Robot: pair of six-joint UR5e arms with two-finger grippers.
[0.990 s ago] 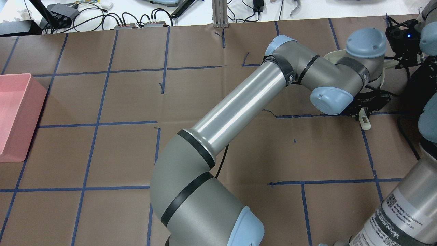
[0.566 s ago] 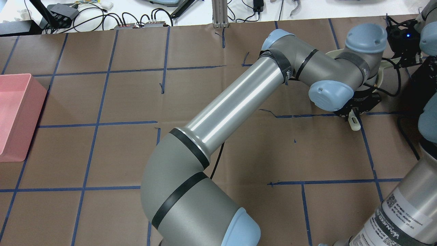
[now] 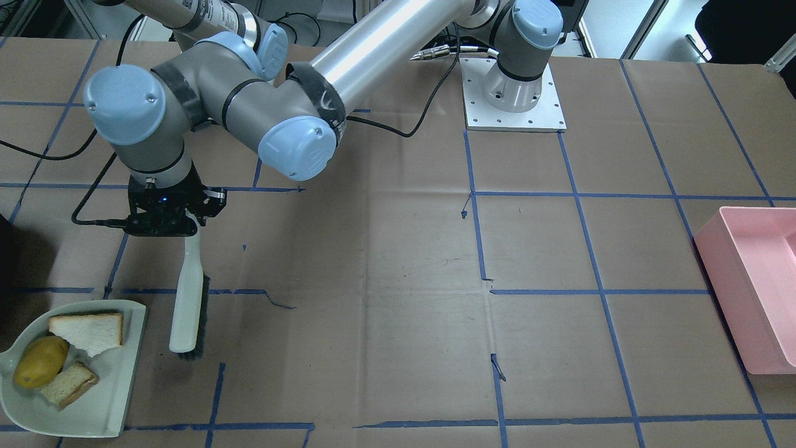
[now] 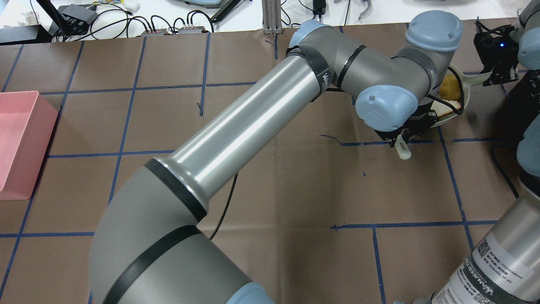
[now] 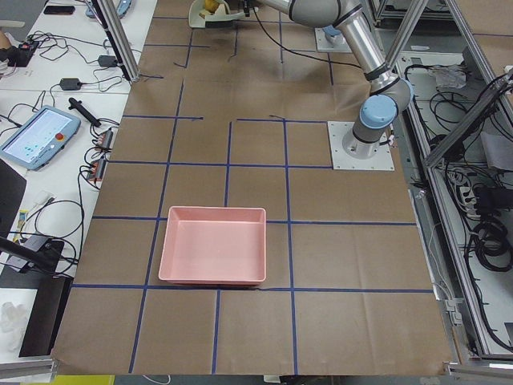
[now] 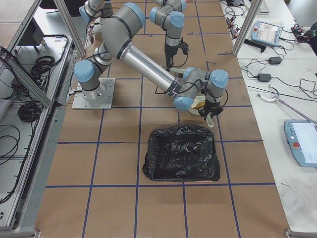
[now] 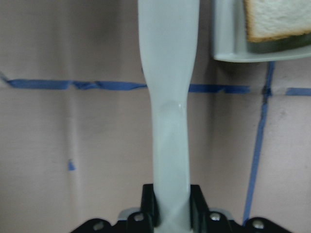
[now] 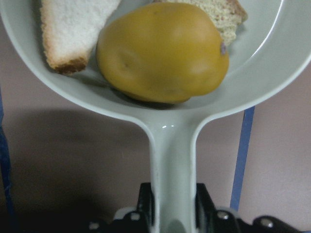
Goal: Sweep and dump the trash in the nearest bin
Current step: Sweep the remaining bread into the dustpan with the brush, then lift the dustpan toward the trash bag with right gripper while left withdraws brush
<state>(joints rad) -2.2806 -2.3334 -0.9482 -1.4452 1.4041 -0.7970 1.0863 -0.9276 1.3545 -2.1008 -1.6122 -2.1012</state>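
Over brown paper [image 3: 404, 249], the dustpan [image 3: 106, 398] holds trash [image 3: 59, 367] (yellow lump [image 3: 40, 361], two crusted bread pieces [image 3: 87, 331]).

Table [image 3: 404, 249]: whole top covered w/ brown paper, creased. Blue tape lines [image 3: 476, 236] mark a grid of large squares; several lines torn or broken.

On or above it:
- pink bin [image 5: 212, 279], toward robot's L end, open side up, sitting over tape lines.
- black-bagged bin [image 6: 208, 171], toward R end, bag mouth open.
- dustpan [image 3: 106, 398], near black-bagged bin, held by its handle in right gripper; open lip faces brush [image 3: 185, 305].
- brush head just beside that lip; contact with paper unclear.
- metal base plate [image 3: 479, 112], square, at robot-side edge.
- black cable [image 3: 398, 127], trailing over paper near the plate.
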